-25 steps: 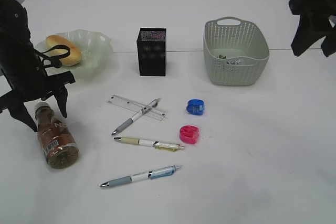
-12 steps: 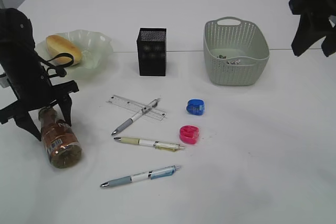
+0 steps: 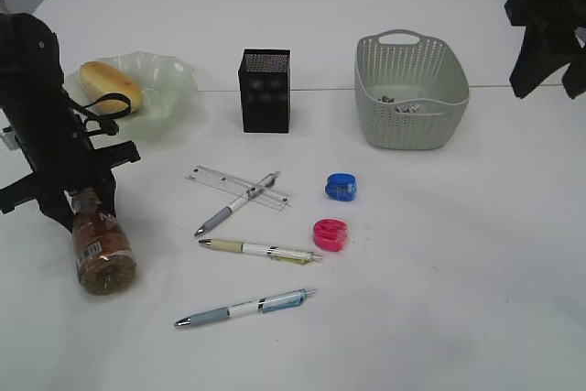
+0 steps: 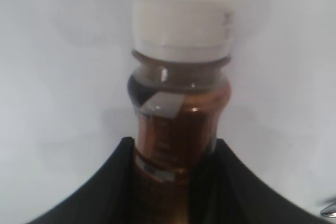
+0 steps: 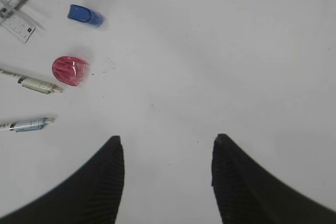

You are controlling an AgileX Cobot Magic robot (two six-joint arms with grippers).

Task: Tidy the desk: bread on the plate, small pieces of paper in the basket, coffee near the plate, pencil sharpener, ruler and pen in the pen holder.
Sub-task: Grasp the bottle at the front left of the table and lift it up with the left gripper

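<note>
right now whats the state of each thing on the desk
coffee: lying down, cap on, left hand fingers against its sides
bread: on the plate
basket: upright, paper scraps inside
pen holder: upright
ruler: flat, a pen across it
right hand: open, empty

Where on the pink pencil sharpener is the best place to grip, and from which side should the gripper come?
The pink pencil sharpener is low and rounded and lies flat on the desk. Probably grip it across its narrower width, coming from straight above. The yellow pen ends close on its left, so the fingers should avoid that side.
</note>
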